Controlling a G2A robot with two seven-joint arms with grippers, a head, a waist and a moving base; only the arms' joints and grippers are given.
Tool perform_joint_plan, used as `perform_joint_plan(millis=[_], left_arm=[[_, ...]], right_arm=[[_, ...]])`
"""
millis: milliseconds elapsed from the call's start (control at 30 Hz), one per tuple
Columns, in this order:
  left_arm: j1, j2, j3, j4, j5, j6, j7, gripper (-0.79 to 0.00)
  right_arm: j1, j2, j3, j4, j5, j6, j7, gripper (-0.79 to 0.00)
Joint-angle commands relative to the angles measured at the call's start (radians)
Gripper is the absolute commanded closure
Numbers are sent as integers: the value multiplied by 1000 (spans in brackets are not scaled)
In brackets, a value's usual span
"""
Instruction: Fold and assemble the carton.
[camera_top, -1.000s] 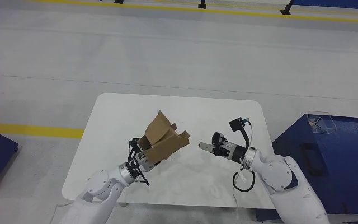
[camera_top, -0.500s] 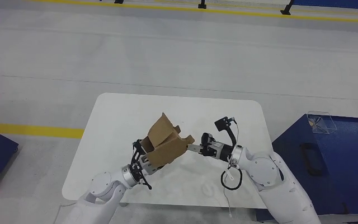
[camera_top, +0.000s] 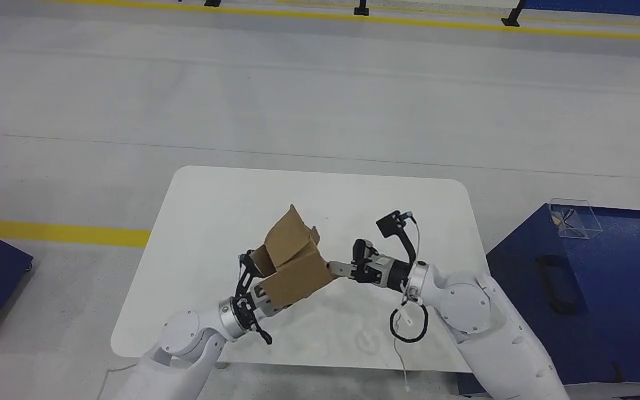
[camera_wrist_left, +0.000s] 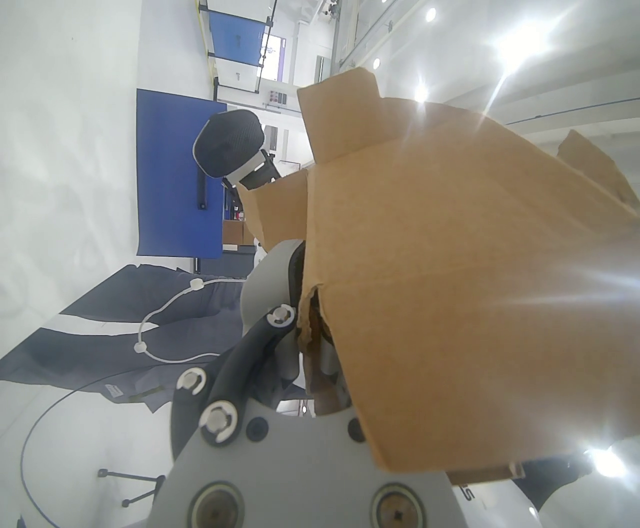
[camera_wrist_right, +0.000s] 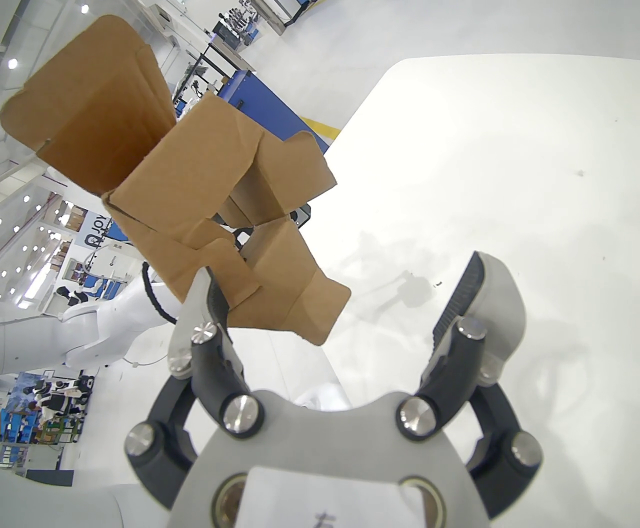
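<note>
Holding the carton (camera_top: 290, 262) above the bench (camera_top: 400, 205), the left claw (camera_top: 257, 287) is clamped on its lower edge; the right claw (camera_wrist_right: 340, 280) is spread open, one finger at a loose flap (camera_wrist_right: 290, 285). That flap should be pressed squarely along its crease.

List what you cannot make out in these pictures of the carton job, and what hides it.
Fingertips of the left gripper: left wrist view, covered by the carton.
Part of the carton's side: left wrist view, washed out by lamp glare.
Whether the right gripper touches the flap: too small in top view; flap overlaps one finger in right wrist view.
</note>
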Motion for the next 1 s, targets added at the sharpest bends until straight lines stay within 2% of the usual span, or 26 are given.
perform_joint_plan(millis=[0,267,567,967], left_arm=[[1,0,0,0,3,-5,-3,0],[4,-2,-2,0,13,-18,-16,0],[0,-4,-2,11,52,-35,-4,0],[7,-5,21,4,119,-52,-28,0]], right_arm=[[-5,1,5,-3,2,-9,-3,-785],[-24,3,26,-11,15,-49,-22,-785],[-33,6,69,-1,35,-38,-45,-785],[-27,2,48,-22,14,-29,-45,-785]])
